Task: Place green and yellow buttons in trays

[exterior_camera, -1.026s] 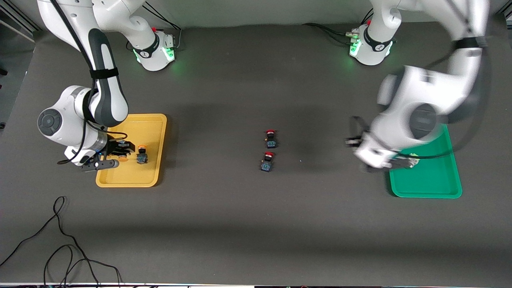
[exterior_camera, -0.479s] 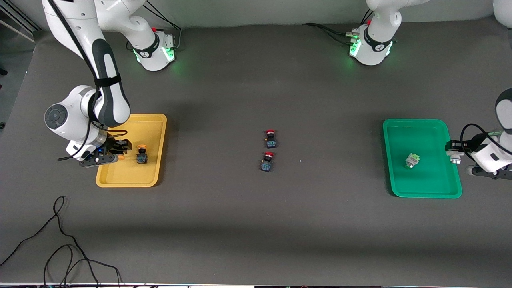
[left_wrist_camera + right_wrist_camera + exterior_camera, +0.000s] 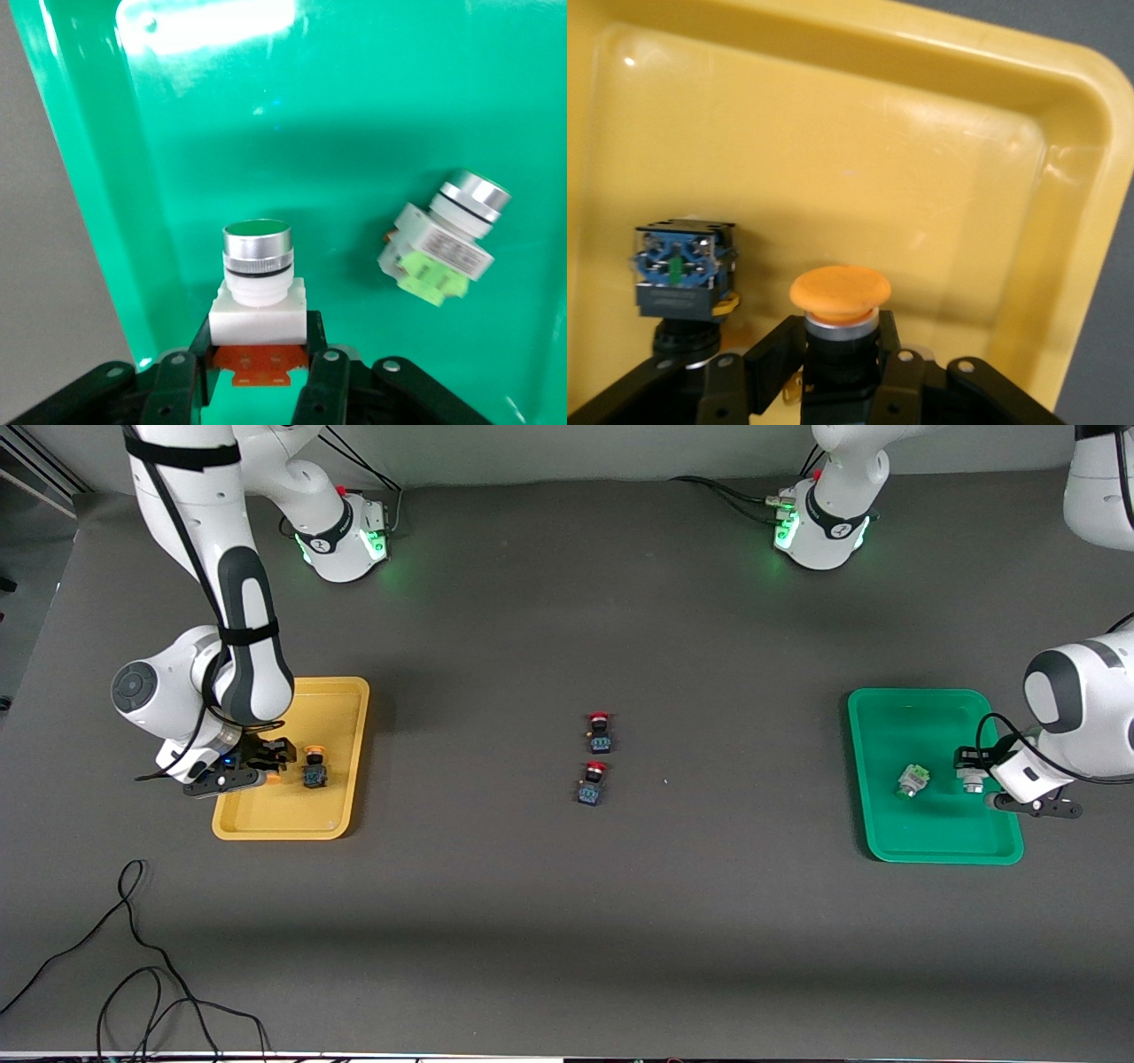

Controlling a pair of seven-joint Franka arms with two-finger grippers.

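My left gripper [image 3: 974,773] is shut on a silver-white, orange-backed button [image 3: 971,782] low over the green tray [image 3: 930,833]. In the left wrist view my fingers [image 3: 259,343] clamp its white body [image 3: 258,297] above the tray floor [image 3: 310,133]. A pale-green-backed button [image 3: 912,779] lies tipped in that tray, also seen in the left wrist view [image 3: 447,243]. My right gripper [image 3: 264,766] is shut on an orange-capped button [image 3: 271,778] low in the yellow tray [image 3: 283,810]; the right wrist view shows the jaws [image 3: 842,343] on its dark body [image 3: 839,305]. A second orange-capped button [image 3: 313,767] lies beside it [image 3: 682,270].
Two red-capped dark switches [image 3: 600,731] [image 3: 592,782] stand mid-table, one nearer the camera than the other. Loose black cables [image 3: 133,974] lie near the front edge toward the right arm's end. Both arm bases stand along the table's back edge.
My left arm swung out past the green tray toward its table end, then came back in over the tray with the button. My right gripper stayed in the yellow tray, shifting only slightly.
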